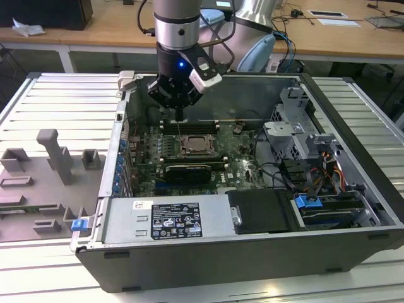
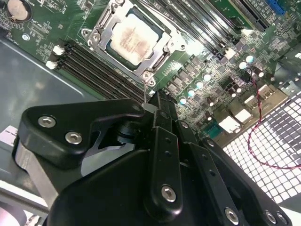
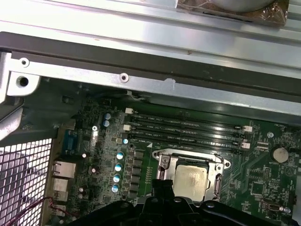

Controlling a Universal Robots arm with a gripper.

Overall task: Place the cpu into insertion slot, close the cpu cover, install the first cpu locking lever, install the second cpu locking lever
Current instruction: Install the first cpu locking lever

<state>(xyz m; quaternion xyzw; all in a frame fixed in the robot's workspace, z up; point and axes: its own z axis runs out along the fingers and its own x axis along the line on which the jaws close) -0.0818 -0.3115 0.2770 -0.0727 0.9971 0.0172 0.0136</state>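
The arm (image 1: 178,28) hangs vertically, wrist down, its gripper (image 1: 180,117) pinched closed.

This looks like a robotics lab or workshop. A slatted metal bench (image 1: 57,95) carries a desktop computer case (image 1: 252,262) lying open, its green motherboard (image 1: 237,156) exposed. An industrial robot arm (image 1: 180,25) hangs over it. Grey moulded fixtures (image 1: 53,154) sit on the bench at the exterior view's left, and behind run wooden desks (image 1: 341,38) strewn with cables (image 1: 293,12) and papers (image 1: 338,22).
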